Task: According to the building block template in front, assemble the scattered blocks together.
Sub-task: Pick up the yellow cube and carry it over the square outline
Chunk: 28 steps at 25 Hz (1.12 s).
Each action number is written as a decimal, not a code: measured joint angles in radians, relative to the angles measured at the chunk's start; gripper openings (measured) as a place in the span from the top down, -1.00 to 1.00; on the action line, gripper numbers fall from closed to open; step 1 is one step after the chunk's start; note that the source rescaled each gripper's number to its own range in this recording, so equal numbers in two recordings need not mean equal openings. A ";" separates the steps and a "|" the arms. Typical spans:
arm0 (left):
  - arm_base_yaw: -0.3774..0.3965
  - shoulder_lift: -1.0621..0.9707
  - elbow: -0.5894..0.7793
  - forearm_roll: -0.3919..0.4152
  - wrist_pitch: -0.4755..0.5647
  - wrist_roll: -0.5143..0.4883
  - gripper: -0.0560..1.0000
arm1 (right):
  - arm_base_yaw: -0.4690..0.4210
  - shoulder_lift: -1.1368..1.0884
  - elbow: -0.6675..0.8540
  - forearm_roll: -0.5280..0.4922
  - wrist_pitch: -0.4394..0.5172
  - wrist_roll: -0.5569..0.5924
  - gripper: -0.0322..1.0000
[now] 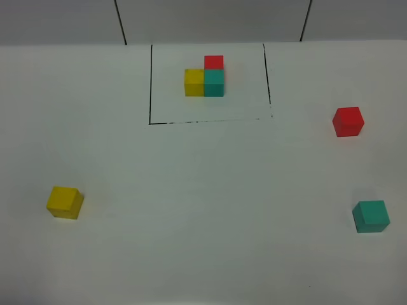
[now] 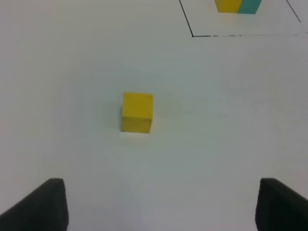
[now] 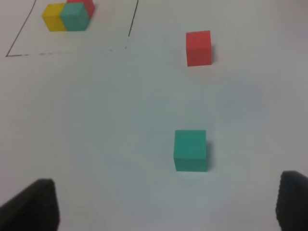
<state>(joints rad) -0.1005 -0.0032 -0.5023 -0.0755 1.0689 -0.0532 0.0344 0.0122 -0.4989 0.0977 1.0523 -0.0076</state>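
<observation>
The building block template sits at the back centre inside a thin black outline: yellow and teal cubes side by side, red behind the teal. Of the scattered blocks, the yellow cube lies front left, the red cube at the right and the teal cube front right. No arm shows in the high view. My left gripper is open and empty, with the yellow cube lying ahead of it. The right gripper is open too, short of the teal cube, and the red cube lies further on.
The white table carries only the cubes and the outline. A grey wall with dark seams runs along its far edge. The template and one corner of its outline also show in both wrist views.
</observation>
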 joint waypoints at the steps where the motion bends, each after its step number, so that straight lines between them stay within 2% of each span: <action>1: 0.000 0.000 0.000 0.000 0.000 0.000 -0.76 | 0.000 0.000 0.000 0.000 0.000 0.000 -0.65; 28: 0.000 0.000 0.000 0.000 0.000 0.000 -0.76 | 0.000 0.000 0.000 0.000 0.000 0.000 -0.55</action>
<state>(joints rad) -0.1005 -0.0032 -0.5023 -0.0755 1.0689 -0.0532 0.0344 0.0122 -0.4989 0.0977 1.0523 -0.0076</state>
